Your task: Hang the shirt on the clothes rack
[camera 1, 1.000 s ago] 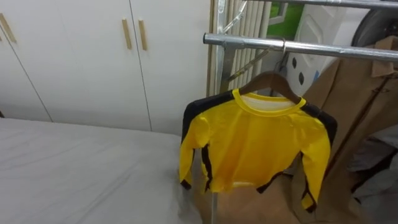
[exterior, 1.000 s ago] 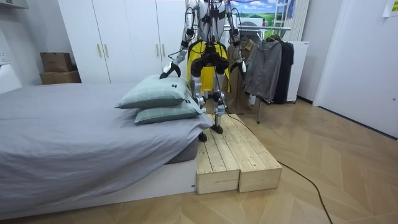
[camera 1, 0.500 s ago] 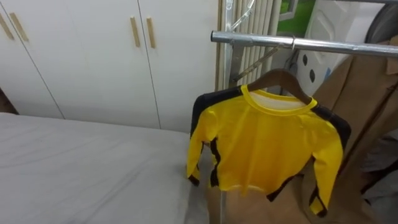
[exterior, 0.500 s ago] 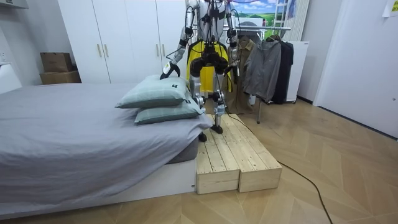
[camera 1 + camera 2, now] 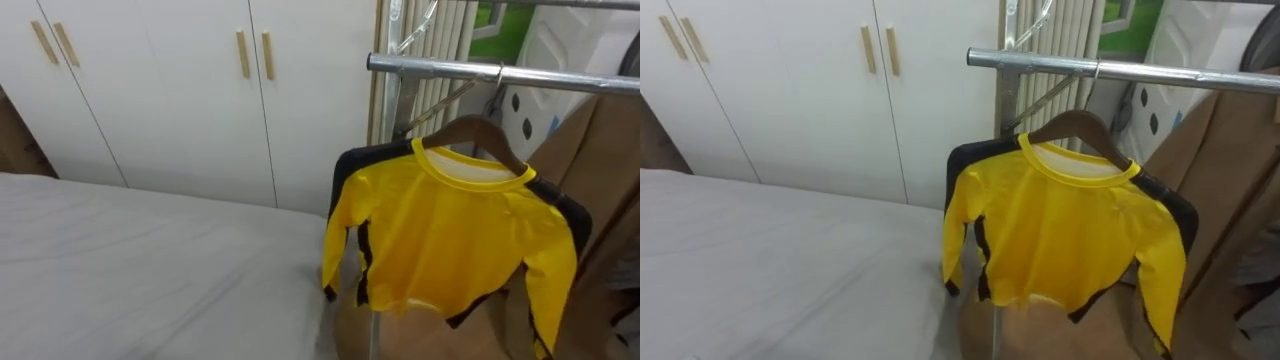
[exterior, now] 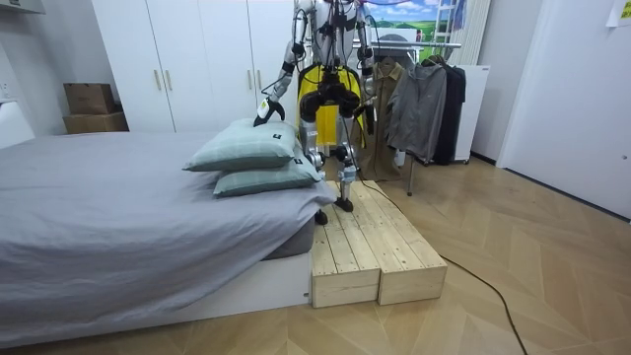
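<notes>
A yellow shirt (image 5: pixel 450 240) with black shoulders hangs on a wooden hanger (image 5: pixel 480 132). The hanger's hook sits over the metal rail (image 5: pixel 540 78) of a clothes rack. The same shirt (image 6: pixel 317 94) shows in the room view just beyond the robot, which stands on a wooden platform (image 6: pixel 370 247) facing the rack. My left hand (image 6: pixel 266 108) is held out to the room view's left, above the pillows. My right hand (image 6: pixel 371 95) hangs beside the clothes on the rack. Neither hand touches the shirt.
A grey bed (image 5: pixel 150 270) lies to my left, with two pillows (image 6: pixel 246 150) on it. White wardrobe doors (image 5: pixel 180 90) stand behind. A brown coat (image 5: pixel 612 150) and a dark jacket (image 6: pixel 419 104) hang further along the rail. Cardboard boxes (image 6: pixel 91 106) stand in the corner.
The eye view has swung left, so the shirt and rail sit further right in it. In the room view my left hand has risen slightly; the shirt hangs as before.
</notes>
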`<state>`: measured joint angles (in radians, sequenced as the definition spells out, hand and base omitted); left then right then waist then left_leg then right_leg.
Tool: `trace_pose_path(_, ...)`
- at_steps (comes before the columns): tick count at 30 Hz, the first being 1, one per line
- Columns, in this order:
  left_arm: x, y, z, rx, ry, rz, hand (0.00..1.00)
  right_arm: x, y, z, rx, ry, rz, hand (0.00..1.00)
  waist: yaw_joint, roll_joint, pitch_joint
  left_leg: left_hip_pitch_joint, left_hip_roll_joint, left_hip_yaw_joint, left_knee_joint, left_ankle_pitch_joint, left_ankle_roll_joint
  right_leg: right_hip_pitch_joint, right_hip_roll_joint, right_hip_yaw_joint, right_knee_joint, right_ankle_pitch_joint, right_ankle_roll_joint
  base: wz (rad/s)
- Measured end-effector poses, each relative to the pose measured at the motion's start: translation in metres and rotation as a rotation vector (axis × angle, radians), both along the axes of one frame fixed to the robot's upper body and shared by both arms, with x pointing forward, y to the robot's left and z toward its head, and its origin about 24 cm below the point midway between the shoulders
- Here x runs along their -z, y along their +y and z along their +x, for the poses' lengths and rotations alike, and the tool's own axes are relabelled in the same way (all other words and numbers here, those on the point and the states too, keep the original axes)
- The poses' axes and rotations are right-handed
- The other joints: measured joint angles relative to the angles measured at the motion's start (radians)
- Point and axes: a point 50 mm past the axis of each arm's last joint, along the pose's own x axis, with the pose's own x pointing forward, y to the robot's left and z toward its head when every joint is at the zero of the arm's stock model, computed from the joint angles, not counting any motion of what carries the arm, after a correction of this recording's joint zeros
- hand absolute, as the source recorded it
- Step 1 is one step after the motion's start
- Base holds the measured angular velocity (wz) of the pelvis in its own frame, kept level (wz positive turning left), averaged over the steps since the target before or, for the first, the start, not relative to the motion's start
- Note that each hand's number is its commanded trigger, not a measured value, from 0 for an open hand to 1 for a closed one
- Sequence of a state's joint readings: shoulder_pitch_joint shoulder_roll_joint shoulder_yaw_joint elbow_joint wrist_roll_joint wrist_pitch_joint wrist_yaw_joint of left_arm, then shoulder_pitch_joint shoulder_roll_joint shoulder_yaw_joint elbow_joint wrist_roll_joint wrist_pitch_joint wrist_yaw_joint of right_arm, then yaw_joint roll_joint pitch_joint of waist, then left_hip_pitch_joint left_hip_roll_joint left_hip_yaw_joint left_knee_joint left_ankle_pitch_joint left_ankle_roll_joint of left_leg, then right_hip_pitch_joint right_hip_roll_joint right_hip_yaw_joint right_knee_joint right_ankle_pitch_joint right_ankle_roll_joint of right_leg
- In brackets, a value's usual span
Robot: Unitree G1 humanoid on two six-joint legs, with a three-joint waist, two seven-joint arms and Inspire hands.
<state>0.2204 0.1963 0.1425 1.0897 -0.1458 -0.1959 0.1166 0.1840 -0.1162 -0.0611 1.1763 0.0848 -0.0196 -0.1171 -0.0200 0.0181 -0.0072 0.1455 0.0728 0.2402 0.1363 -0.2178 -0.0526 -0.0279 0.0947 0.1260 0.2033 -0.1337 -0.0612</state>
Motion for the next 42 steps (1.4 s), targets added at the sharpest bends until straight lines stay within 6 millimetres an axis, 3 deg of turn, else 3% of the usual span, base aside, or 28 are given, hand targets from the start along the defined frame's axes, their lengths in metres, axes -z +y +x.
trace_pose_path(9, 0.001, -0.003, 0.002, 0.003, -0.001, -0.008, 0.0, 0.0, -0.001, 0.003, 0.005, 0.008, -0.025, 0.0, -0.002, 0.011, 0.0027, 0.005, 0.0, -0.012, 0.0, 0.0, 0.0, 0.011, -0.004, -0.013, -0.002, -0.002, 0.0, 0.05)
trace_pose_path(22, 0.001, -0.004, 0.006, 0.075, 0.033, 0.057, 0.0, 0.0, -0.002, 0.004, 0.0, 0.006, -0.053, 0.0, 0.001, 0.004, 0.0009, 0.005, -0.002, -0.025, 0.0, 0.0, 0.0, 0.014, -0.005, -0.022, -0.001, -0.006, 0.0, 0.01)
trace_pose_path(29, -0.001, -0.007, 0.013, 0.067, 0.017, 0.121, 0.0, 0.0, 0.002, 0.009, -0.003, -0.025, -0.042, 0.0, 0.001, -0.005, 0.0041, 0.004, -0.001, -0.032, 0.0, 0.0, 0.0, 0.015, -0.005, -0.029, 0.0, -0.007, -0.001, 0.02)
trace_pose_path(34, -0.008, -0.007, 0.028, 0.076, -0.042, 0.167, 0.0, 0.0, 0.004, 0.012, -0.034, -0.041, -0.04, 0.0, 0.003, -0.021, 0.0097, -0.009, 0.001, -0.035, 0.0, 0.001, 0.002, 0.007, -0.007, -0.045, 0.0, -0.008, -0.001, 0.08)
trace_pose_path(35, -0.01, -0.008, 0.032, 0.077, -0.06, 0.178, 0.0, 0.0, 0.004, 0.013, -0.04, -0.048, -0.037, 0.0, 0.009, -0.017, 0.0072, -0.013, 0.001, -0.036, 0.0, 0.003, 0.004, 0.004, -0.007, -0.049, 0.0, -0.007, -0.002, 0.09)
trace_pose_path(37, -0.012, -0.008, 0.037, 0.077, -0.084, 0.191, 0.0, -0.001, 0.004, 0.015, -0.043, -0.058, -0.035, 0.0, 0.016, -0.016, 0.0133, -0.013, 0.002, -0.04, 0.001, 0.003, 0.004, 0.004, -0.007, -0.053, -0.001, -0.006, -0.003, 0.06)
trace_pose_path(42, -0.015, -0.018, 0.051, 0.113, -0.126, 0.197, 0.0, -0.002, 0.004, 0.025, -0.078, -0.091, -0.039, 0.0, 0.026, -0.006, 0.0157, -0.019, 0.003, -0.055, 0.017, 0.003, 0.004, 0.011, -0.009, -0.066, -0.001, -0.008, -0.007, 0.09)
